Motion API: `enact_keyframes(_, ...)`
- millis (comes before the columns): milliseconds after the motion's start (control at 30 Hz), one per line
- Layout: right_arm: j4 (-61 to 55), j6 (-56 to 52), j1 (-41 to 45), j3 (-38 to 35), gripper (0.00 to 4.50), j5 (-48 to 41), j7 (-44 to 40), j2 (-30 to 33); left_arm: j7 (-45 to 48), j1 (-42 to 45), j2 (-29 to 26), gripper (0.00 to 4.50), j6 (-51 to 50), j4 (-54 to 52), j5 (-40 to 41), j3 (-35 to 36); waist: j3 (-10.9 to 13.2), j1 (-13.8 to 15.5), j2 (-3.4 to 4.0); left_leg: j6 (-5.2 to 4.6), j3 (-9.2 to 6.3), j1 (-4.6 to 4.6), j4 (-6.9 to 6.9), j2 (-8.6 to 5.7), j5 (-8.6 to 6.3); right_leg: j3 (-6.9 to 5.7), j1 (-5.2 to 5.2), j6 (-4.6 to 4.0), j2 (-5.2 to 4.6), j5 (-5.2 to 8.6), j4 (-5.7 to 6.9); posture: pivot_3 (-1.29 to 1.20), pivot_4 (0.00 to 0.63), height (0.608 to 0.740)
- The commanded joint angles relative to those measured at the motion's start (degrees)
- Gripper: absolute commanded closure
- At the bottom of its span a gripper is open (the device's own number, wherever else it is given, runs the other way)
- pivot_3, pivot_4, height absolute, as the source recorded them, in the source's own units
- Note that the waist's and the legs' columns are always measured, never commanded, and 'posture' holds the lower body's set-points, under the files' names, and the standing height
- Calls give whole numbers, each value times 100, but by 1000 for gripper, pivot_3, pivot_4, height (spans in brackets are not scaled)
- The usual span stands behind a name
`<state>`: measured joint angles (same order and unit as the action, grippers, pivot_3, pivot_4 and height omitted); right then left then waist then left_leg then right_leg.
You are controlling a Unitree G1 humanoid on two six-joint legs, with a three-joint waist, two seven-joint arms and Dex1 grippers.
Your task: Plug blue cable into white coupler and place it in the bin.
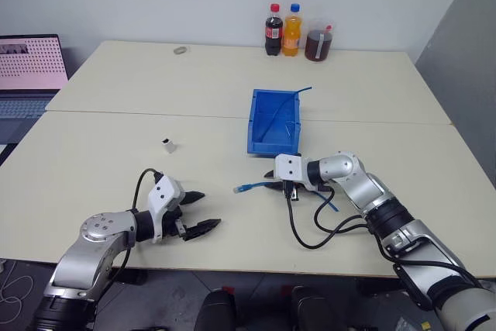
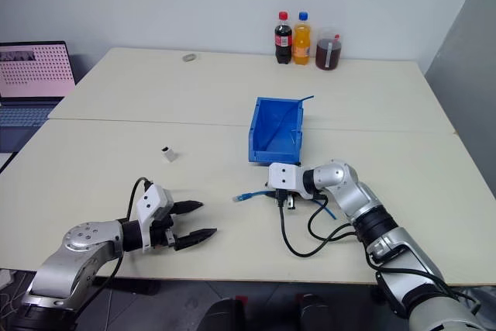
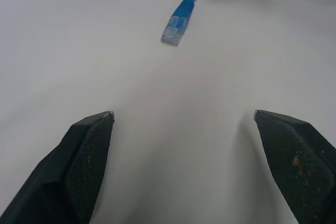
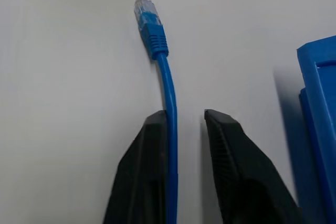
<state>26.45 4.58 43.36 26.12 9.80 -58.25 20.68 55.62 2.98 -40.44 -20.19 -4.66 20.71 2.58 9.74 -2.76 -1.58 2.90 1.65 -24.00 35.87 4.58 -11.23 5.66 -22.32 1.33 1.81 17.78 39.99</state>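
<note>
A: Two tools low over the table [image 1: 116, 125]. Right tool [image 1: 273, 187] state?

B: Fingers slightly apart, blue cable [image 4: 169, 103] running between them and lying against one finger [image 4: 144, 182]; the other finger stands off it with a gap. Can't tell if it's really pinched.

A: Where's the plug end?

B: Sticks out past the right tool's tips toward the left, clear plug down on the table. The rest of the cable trails back under the wrist to the right.

A: Left tool [image 1: 198, 212]?

B: Fingers spread wide, nothing in them. Near-left on the table, tips aimed right, toward the plug; plug is ahead of them, apart.

A: White coupler [image 1: 168, 144]?

B: Alone on the table, left of centre, farther than the left tool, well apart from both tools and the plug.

A: Bin [image 1: 273, 122]?

B: Centre, just beyond the right tool. Thin blue strand [image 1: 291, 101] leaning out of its far right corner.
</note>
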Motion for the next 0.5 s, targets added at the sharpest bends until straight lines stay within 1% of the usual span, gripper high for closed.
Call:
enact_keyframes(33,-286,-60,-20,-147,2235,-103,-82,70,20,271,59,0,203,159,-72,-16,0,-1,0,0,0,0,0,0,0,0,0,0,1,0,0,0,150,740)
enact_keyframes(67,-449,-196,-72,-192,1851,-180,-146,94,49,355,89,0,228,231,-91,-57,0,-2,0,0,-1,1,0,0,0,0,0,0,1,0,1,0,150,740)
enact_keyframes(100,-699,-419,-161,-251,1774,-302,-243,140,69,457,127,0,249,315,-122,-112,0,-5,0,0,-1,1,0,0,0,0,0,0,1,0,2,0,150,740)
enact_keyframes(233,-2180,-1869,-707,-539,816,-1072,-691,386,177,907,313,0,386,694,-273,-385,1,63,-1,0,-3,-5,0,-1,0,-2,1,0,3,0,1,0,150,740)
enact_keyframes(267,-2568,-2168,-870,-616,647,-1225,-723,469,215,1031,369,0,422,801,-328,-481,1,73,-1,0,-3,-6,0,-1,0,-2,0,0,3,0,1,0,150,740)
enact_keyframes(367,-3506,-2983,-1304,-874,647,-1591,-567,634,309,1370,533,0,617,1168,-570,-789,1,99,-1,1,-8,-10,2,-1,-1,-7,0,0,4,0,0,0,150,740)
enact_keyframes(433,-3939,-3335,-1532,-989,647,-1717,-413,717,324,1557,631,0,742,1415,-753,-967,1,97,-1,1,-8,-9,2,-2,-1,-7,1,1,5,1,1,0,150,740)
enact_keyframes(500,-4390,-3667,-1827,-1106,647,-1815,-200,768,317,1786,761,0,935,1782,-1001,-1184,-1,103,-3,1,-10,-8,5,-3,-1,-8,2,22,5,12,2,0,150,740)
